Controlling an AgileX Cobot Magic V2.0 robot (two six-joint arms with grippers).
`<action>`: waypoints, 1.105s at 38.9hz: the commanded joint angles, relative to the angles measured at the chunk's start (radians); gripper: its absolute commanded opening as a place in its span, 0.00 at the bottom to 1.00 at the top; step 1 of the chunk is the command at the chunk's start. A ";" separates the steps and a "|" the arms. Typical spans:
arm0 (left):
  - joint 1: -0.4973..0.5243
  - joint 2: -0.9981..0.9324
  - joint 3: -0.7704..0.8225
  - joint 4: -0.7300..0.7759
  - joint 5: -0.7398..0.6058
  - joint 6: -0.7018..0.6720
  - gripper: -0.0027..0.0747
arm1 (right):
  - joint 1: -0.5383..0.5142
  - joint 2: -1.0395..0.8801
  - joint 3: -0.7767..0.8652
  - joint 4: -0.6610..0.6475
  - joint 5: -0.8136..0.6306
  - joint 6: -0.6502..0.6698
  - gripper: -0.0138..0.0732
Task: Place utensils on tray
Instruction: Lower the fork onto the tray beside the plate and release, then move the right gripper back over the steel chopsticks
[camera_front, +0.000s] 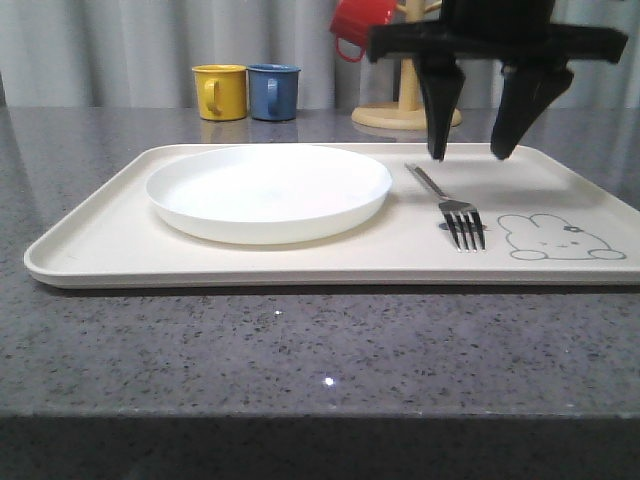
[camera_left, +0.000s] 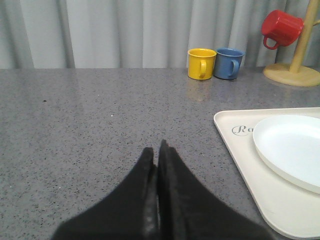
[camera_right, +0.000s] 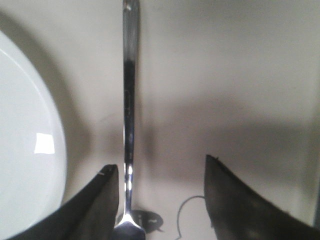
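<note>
A silver fork (camera_front: 452, 205) lies flat on the cream tray (camera_front: 90, 245), right of the white plate, tines toward the front beside the rabbit drawing (camera_front: 555, 238). My right gripper (camera_front: 470, 155) hangs open just above the fork's handle end, holding nothing. In the right wrist view the fork handle (camera_right: 129, 115) runs along the tray beside one finger of the right gripper (camera_right: 160, 167). My left gripper (camera_left: 156, 150) is shut and empty, well above the bare counter left of the tray (camera_left: 235, 145).
A round white plate (camera_front: 268, 190) takes up the tray's left half. A yellow mug (camera_front: 221, 91) and a blue mug (camera_front: 274, 91) stand at the back. A wooden mug tree (camera_front: 405, 105) holds a red mug (camera_front: 356, 22) behind the tray.
</note>
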 joint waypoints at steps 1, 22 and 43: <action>0.003 0.011 -0.026 -0.008 -0.083 -0.010 0.01 | -0.018 -0.087 -0.073 -0.050 0.051 -0.014 0.65; 0.003 0.011 -0.026 -0.008 -0.083 -0.010 0.01 | -0.358 -0.151 0.006 -0.037 0.200 -0.295 0.61; 0.003 0.011 -0.026 -0.008 -0.083 -0.010 0.01 | -0.558 -0.148 0.192 0.075 0.060 -0.434 0.61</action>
